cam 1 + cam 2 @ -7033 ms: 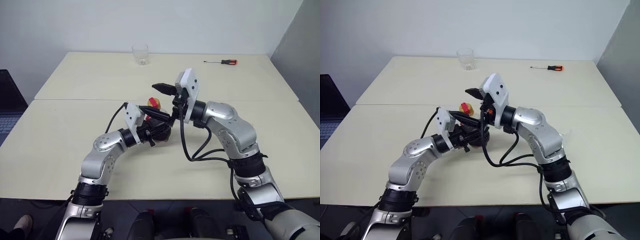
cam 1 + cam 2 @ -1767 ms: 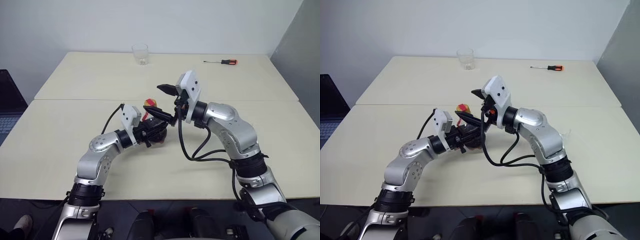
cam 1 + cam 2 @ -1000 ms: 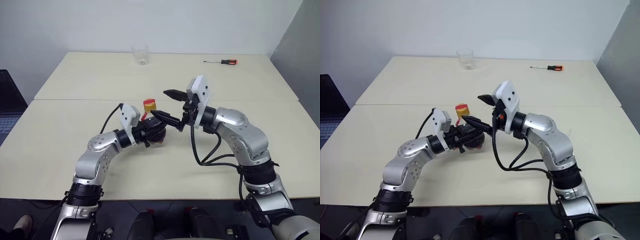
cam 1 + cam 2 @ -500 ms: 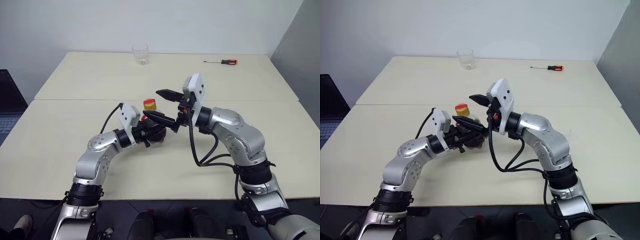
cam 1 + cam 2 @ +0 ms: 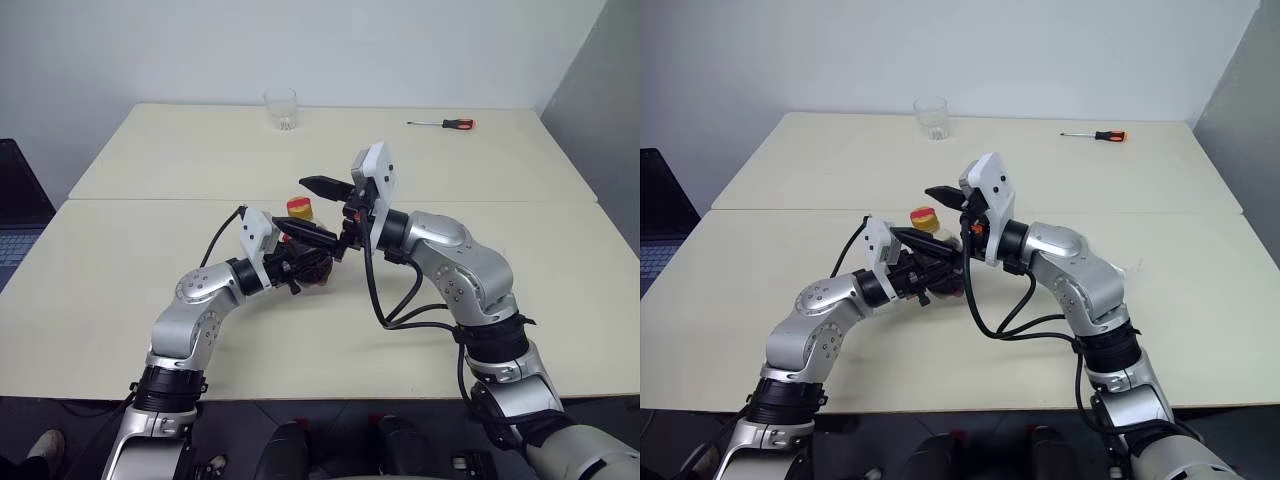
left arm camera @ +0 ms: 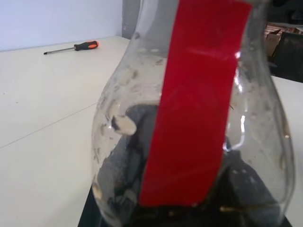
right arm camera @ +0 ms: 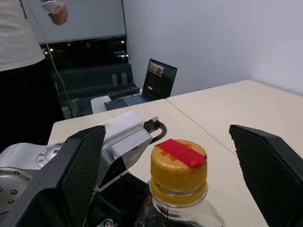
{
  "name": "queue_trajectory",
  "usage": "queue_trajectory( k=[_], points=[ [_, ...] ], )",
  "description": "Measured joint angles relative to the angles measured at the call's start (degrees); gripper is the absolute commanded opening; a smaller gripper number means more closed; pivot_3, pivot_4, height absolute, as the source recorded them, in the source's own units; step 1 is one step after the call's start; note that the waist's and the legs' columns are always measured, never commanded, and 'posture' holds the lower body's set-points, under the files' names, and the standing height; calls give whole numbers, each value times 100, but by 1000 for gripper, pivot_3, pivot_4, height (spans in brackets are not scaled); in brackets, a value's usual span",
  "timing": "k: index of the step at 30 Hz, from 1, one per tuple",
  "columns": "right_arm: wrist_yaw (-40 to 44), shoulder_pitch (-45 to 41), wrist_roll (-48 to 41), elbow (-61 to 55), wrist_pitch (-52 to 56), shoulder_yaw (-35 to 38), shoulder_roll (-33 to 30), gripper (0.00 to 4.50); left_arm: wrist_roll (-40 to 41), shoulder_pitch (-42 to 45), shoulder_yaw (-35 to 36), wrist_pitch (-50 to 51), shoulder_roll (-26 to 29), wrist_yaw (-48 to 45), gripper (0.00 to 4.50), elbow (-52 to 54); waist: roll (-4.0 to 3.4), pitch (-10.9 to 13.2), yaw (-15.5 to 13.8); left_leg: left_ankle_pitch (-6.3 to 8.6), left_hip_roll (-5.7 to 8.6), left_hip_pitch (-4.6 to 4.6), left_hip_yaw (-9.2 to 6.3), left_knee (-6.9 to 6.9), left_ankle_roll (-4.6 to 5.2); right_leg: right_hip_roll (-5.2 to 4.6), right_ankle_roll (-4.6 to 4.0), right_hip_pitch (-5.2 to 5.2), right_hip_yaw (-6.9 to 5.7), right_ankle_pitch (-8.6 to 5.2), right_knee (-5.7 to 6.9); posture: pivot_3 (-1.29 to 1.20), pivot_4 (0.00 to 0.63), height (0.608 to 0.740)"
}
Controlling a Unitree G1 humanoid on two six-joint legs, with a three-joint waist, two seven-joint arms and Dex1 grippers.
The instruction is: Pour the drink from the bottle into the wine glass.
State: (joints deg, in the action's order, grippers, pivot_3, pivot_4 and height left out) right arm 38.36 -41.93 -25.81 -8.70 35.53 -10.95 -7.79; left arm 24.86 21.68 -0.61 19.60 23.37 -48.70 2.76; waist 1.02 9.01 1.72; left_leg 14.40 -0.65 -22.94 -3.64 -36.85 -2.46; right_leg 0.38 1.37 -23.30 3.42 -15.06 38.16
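My left gripper [image 5: 303, 264] is shut on the bottle [image 5: 311, 266], holding it upright just above the table [image 5: 150, 300]. The bottle is squat and clear, with a red label strip [image 6: 194, 113] and a yellow cap [image 7: 179, 166] crossed by red tape. The dark drink [image 5: 318, 274] fills its lower body. My right gripper [image 5: 290, 204] reaches in from the right and stands open, one black finger [image 7: 75, 175] on each side of the cap without touching it. The wine glass is at the table's far edge.
The short clear wine glass stands at the table's far edge. A red-handled screwdriver [image 5: 442, 123] lies at the far right. A seam [image 5: 150, 200] joins the two tabletops. Beyond the table stand a person [image 7: 19, 71] and a laptop [image 7: 158, 78].
My right gripper has swung left toward the bottle, still open, and its fingers now straddle the cap. The left arm and the bottle have not moved.
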Motion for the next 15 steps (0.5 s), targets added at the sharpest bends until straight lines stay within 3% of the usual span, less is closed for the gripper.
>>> queue_trajectory(
  k=[9, 12, 15],
  points=[
    [1, -116, 69, 252, -124, -39, 27, 4464, 1, 0, 0, 2, -1, 40, 1469, 0, 0, 0, 1, 0, 0, 0, 0, 0, 0, 0, 0, 0, 0, 0, 0, 0, 150, 740],
    [1, -145, 89, 263, -135, -39, 32, 3907, 2, 0, 0, 3, -1, 41, 1469, 1, 0, 0, 1, 0, 0, 0, -1, 0, 0, 0, 0, 0, 0, 0, 0, 0, 150, 740],
    [-1, -145, 109, 265, -136, -39, 36, 2879, 2, 0, 0, 4, -1, 42, 1469, 1, 0, 0, 1, 0, 0, 0, 0, 0, 0, 0, 0, 0, 0, 0, 0, 0, 150, 740]
  ],
)
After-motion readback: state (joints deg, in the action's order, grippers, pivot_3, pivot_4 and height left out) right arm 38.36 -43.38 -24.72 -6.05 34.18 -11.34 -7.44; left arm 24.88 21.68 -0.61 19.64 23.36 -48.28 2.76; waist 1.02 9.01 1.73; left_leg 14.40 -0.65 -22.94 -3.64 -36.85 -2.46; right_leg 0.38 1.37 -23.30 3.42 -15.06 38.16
